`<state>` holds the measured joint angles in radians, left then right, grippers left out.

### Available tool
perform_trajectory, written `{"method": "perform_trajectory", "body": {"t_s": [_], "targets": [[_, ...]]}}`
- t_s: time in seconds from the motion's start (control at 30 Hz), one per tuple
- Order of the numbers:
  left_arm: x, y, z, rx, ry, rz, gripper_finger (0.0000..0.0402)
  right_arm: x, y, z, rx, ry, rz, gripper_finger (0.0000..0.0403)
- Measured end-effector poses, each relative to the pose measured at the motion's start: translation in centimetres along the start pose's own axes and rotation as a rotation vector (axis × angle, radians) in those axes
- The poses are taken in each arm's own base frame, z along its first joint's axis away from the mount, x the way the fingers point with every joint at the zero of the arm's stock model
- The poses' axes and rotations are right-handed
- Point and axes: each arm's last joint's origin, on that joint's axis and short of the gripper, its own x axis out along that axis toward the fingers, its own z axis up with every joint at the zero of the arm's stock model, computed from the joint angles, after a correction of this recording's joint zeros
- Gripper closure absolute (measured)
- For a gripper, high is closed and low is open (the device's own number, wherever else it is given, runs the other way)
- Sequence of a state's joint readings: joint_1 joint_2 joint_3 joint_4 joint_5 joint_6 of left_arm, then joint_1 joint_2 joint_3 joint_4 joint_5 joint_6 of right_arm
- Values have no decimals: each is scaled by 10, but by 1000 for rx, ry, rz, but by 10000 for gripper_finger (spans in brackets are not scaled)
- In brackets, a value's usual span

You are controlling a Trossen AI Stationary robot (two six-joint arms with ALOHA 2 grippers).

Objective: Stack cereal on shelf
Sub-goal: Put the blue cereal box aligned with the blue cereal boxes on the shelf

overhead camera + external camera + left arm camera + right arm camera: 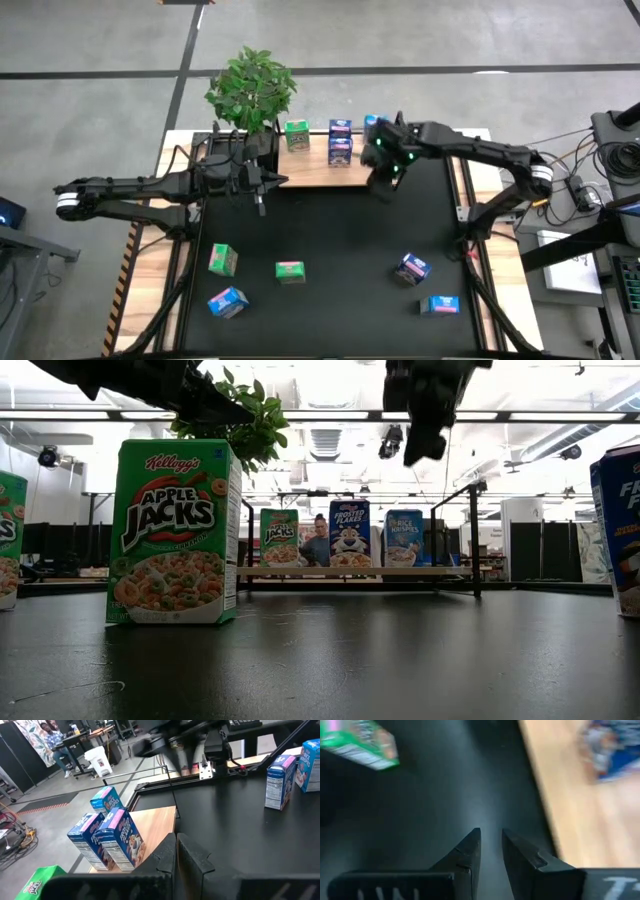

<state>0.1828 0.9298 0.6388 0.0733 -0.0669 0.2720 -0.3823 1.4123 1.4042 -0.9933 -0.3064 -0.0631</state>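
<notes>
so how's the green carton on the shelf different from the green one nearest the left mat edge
The shelf carton stands square on the light-wood shelf, beside the plant. The mat carton sits on the black mat, turned at an angle, not yet shelved. Both are green cereal cartons, and no gripper holds either.

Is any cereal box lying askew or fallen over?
Yes. On the black mat, the blue carton near the front left and another blue carton at right sit tilted, not squared. The shelf cartons stand upright.
</notes>
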Motion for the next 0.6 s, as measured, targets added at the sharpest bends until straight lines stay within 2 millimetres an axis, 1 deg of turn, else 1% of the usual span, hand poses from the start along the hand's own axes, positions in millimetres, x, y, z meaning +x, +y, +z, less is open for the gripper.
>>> {"method": "perform_trajectory", "body": {"t_s": [0.17,0.27,0.4,0.53,0.6], "targets": [[0,0,0,-20,-1,0,402,1,44,-4,-8,7,30,335],[0,0,0,-27,-1,0,402,5,66,-12,46,53,58,335],[0,0,0,-31,-1,0,402,7,95,-33,153,220,58,335],[0,0,0,-40,-3,1,402,6,126,-57,264,382,12,335],[0,0,0,-50,-4,1,402,6,142,-67,318,431,-16,335]]}}
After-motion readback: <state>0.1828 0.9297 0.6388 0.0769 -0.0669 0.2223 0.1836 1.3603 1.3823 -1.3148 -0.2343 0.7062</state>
